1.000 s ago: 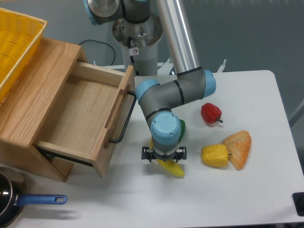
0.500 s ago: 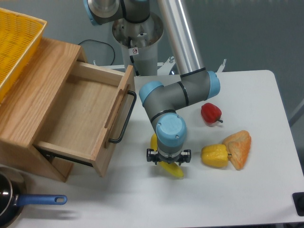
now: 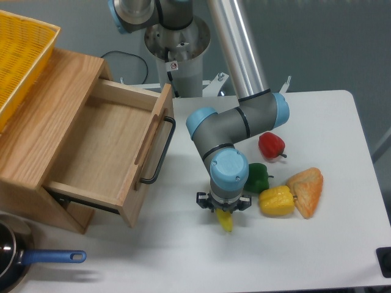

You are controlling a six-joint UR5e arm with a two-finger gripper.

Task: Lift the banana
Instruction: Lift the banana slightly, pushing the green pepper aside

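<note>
Pincer [image 3: 223,209] sits over the banana [image 3: 225,221] on the desk [image 3: 317,256], near the yellow pepper [image 3: 276,201]. Jaws are partly closed. Confirm firm mid-body grip, then lift straight up.

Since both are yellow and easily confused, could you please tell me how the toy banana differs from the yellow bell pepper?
The smooth yellow toy banana tapers to a narrow end, while the lumpy yellow toy bell pepper is stubby and blocky. The banana is mostly hidden beneath the pincer; the pepper lies fully exposed beside the orange wedge-shaped piece. Both share the same yellow colour.
</note>
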